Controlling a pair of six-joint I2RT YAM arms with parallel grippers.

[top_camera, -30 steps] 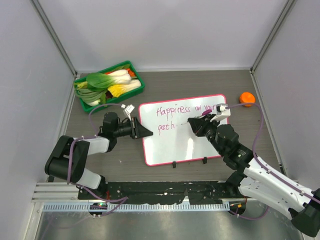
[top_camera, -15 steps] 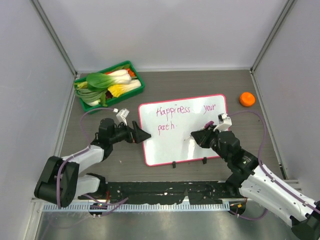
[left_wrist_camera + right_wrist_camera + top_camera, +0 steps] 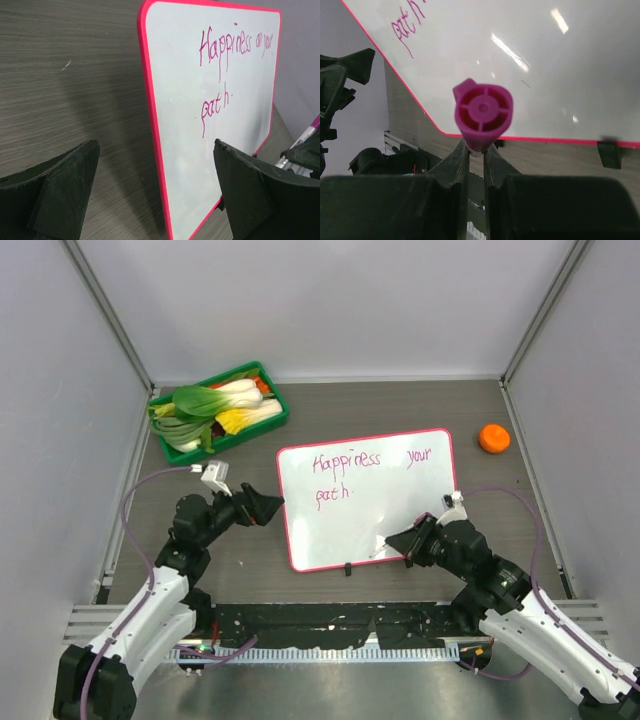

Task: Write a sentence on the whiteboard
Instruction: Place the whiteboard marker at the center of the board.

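The right wrist view makes clear that the right gripper (image 3: 476, 152) pinches a marker (image 3: 483, 114), while the left gripper (image 3: 265, 510) gapes wide beside the whiteboard (image 3: 345, 530).

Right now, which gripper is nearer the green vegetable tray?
Left. The left gripper is beside the whiteboard's left edge, on the green tray's side; the right gripper is over the board's near edge, farther away.

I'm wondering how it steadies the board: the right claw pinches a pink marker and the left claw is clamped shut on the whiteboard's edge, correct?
Not quite: the left gripper is wide open, gripping nothing, with the whiteboard edge just ahead of it, as the left wrist view shows. The right gripper does pinch the pink marker.
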